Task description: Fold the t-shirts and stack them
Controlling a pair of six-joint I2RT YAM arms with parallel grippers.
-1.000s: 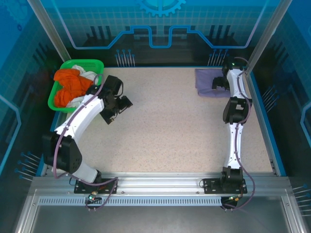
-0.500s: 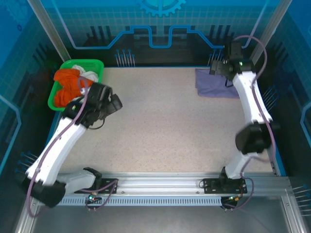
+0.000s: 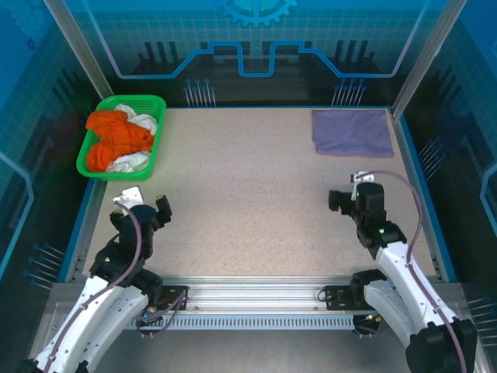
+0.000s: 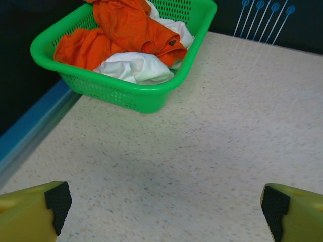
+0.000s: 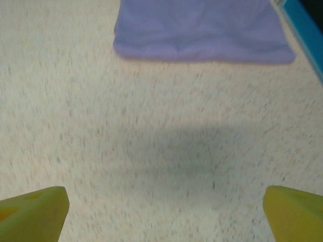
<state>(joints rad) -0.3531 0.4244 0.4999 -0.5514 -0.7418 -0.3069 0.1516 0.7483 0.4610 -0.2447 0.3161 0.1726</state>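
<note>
While orange t-shirts (image 3: 116,138) fill the basket (image 3: 118,174), the lavender t-shirt (image 3: 351,132) lies folded.

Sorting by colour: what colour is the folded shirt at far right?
Lavender-purple t-shirt, clearest in top external view.

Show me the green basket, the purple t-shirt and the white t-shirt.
green basket (image 4: 121,96), left wrist view, near mesh wall.
purple t-shirt (image 3: 351,132), top external view, middle of the cloth.
white t-shirt (image 4: 133,68), left wrist view, top of the bundle.
</note>
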